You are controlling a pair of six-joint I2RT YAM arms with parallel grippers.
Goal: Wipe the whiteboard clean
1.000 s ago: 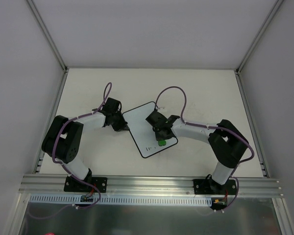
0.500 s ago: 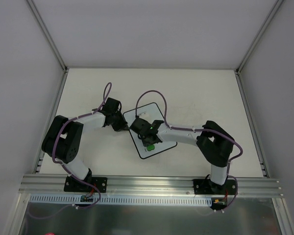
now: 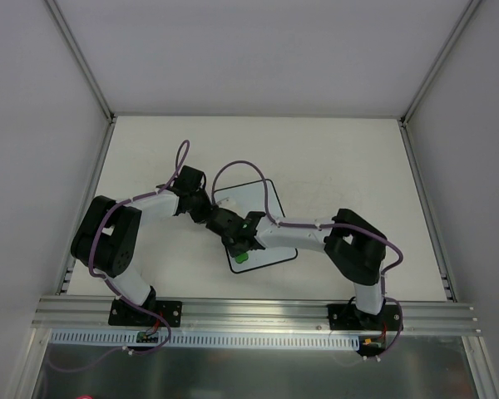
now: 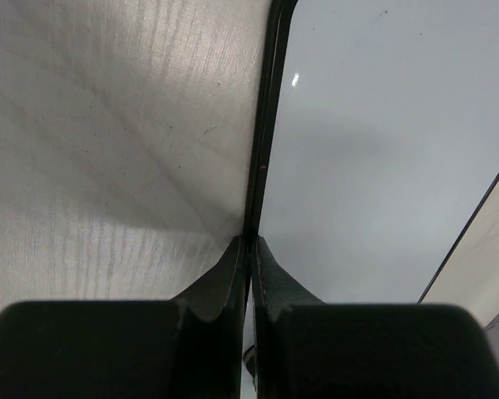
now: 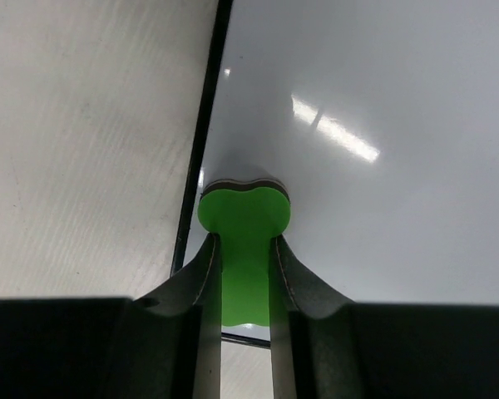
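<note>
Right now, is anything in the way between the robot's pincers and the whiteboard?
Nothing stray. The right pincer grips the green eraser, whose end seems to touch the whiteboard near its black-bordered edge. The left pincer, shut, has its tips right at the board's border.

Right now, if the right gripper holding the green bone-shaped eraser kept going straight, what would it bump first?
Probably the flat white whiteboard with its thin black border. The right gripper points down at it, and the green bone-shaped eraser in its jaws seems to touch it.
</note>
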